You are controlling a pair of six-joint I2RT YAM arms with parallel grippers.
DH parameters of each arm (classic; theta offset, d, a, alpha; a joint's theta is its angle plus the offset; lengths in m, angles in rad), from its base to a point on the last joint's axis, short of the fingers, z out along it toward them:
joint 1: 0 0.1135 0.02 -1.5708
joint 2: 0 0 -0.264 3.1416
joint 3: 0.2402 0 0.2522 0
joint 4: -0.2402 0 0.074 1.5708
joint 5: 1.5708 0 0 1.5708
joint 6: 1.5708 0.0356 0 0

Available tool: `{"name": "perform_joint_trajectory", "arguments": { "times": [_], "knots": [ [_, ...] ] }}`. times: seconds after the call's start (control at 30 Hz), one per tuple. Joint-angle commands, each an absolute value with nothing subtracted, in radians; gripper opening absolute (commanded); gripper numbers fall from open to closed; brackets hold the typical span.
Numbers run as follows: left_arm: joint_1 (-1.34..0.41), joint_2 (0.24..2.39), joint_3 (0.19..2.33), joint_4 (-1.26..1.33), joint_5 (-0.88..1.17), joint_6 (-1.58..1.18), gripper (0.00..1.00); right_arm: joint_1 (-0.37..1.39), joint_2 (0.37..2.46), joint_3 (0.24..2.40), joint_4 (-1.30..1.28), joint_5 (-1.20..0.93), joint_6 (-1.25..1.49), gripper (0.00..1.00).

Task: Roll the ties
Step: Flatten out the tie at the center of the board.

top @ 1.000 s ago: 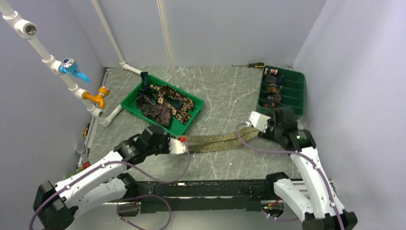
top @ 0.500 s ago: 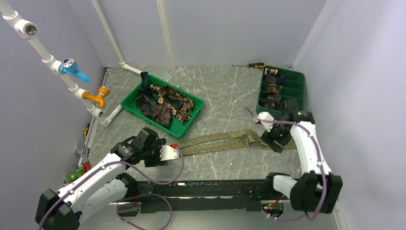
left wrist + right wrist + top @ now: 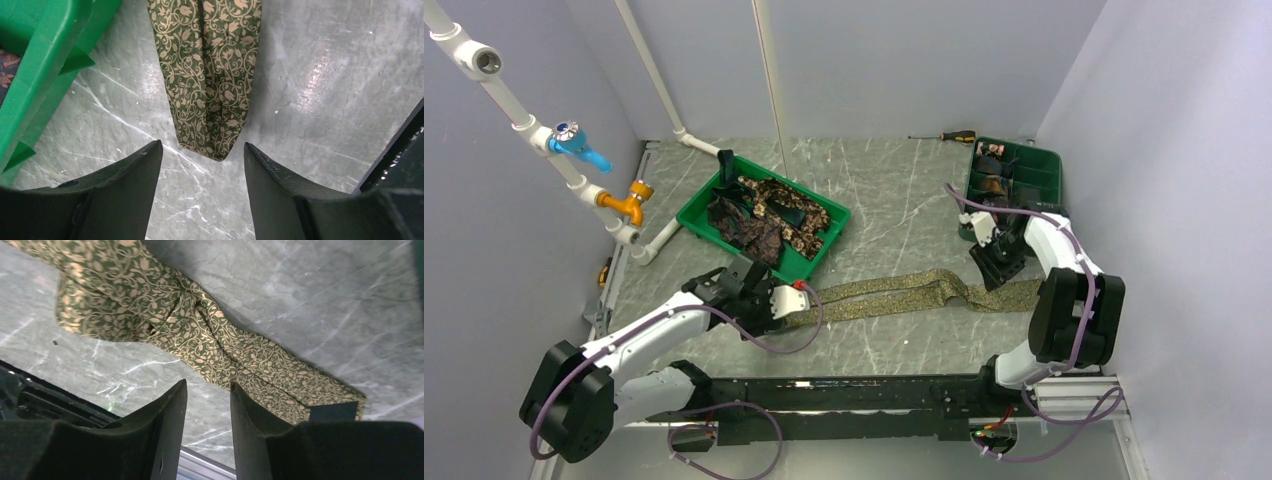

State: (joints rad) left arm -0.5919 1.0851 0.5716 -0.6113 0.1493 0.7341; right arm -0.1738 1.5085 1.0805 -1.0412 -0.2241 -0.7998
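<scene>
An olive-tan patterned tie (image 3: 894,293) lies flat as a long strip across the table, with a twist near its right end. In the left wrist view its pointed narrow end (image 3: 210,100) lies just ahead of my left gripper (image 3: 202,145), which is open and empty. In the top view my left gripper (image 3: 789,303) sits at the tie's left end. My right gripper (image 3: 209,384) is a little open and empty, hovering beside the twisted wide part of the tie (image 3: 200,340). In the top view my right gripper (image 3: 996,265) is above the tie's right end.
A green tray (image 3: 819,258) with several loose dark and patterned ties stands at the back left. A divided green tray (image 3: 1039,190) at the back right holds small tie coils (image 3: 991,185). A screwdriver (image 3: 944,136) lies by the back wall. White pipes with valves (image 3: 574,145) run along the left.
My right arm has turned and come down, and its gripper now sits lower over the tie's wide end. My left gripper backed off, then returned to the narrow end.
</scene>
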Motion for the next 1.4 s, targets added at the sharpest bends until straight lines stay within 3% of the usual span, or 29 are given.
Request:
{"name": "perform_joint_trajectory", "arguments": {
  "times": [0.0, 0.33, 0.43, 0.47, 0.53, 0.77, 0.87, 0.93, 1.07, 1.17, 1.37],
  "knots": [
    [-0.570, 1.042, 0.592, -0.571, 0.207, 0.675, 0.68, -0.175, 1.527, 1.000, -0.921, -0.126, -0.799, 0.38],
    [-0.568, 1.099, 0.518, -0.453, 0.157, 0.676, 0.58, -0.176, 1.581, 0.833, -0.758, 0.041, -0.850, 0.28],
    [-0.591, 1.153, 0.516, -0.496, 0.154, 0.744, 0.45, -0.177, 1.585, 0.797, -0.732, 0.087, -0.877, 0.26],
    [-0.604, 1.166, 0.515, -0.511, 0.112, 0.765, 0.30, -0.179, 1.578, 0.781, -0.727, 0.102, -0.890, 0.25],
    [-0.608, 1.148, 0.513, -0.540, 0.036, 0.803, 0.14, -0.190, 1.552, 0.754, -0.720, 0.124, -0.919, 0.25],
    [-0.607, 0.951, 0.578, -0.620, -0.148, 0.944, 0.07, -0.221, 1.469, 0.777, -0.777, 0.138, -0.988, 0.24],
    [-0.634, 0.942, 0.567, -0.606, -0.210, 0.969, 0.13, -0.221, 1.479, 0.824, -0.838, 0.086, -0.980, 0.26],
    [-0.646, 0.943, 0.544, -0.605, -0.202, 0.978, 0.34, -0.221, 1.492, 0.868, -0.899, 0.041, -0.974, 0.30],
    [-0.627, 0.934, 0.524, -0.650, -0.109, 0.955, 0.54, -0.222, 1.476, 0.965, -1.033, -0.082, -0.979, 0.43],
    [-0.578, 0.916, 0.587, -0.733, 0.036, 0.895, 0.67, -0.223, 1.461, 1.063, -1.115, -0.148, -0.966, 0.61],
    [-0.426, 0.877, 0.641, -0.745, 0.253, 0.771, 0.86, -0.222, 1.431, 1.259, -1.205, -0.290, -0.891, 0.64]
  ]
}}
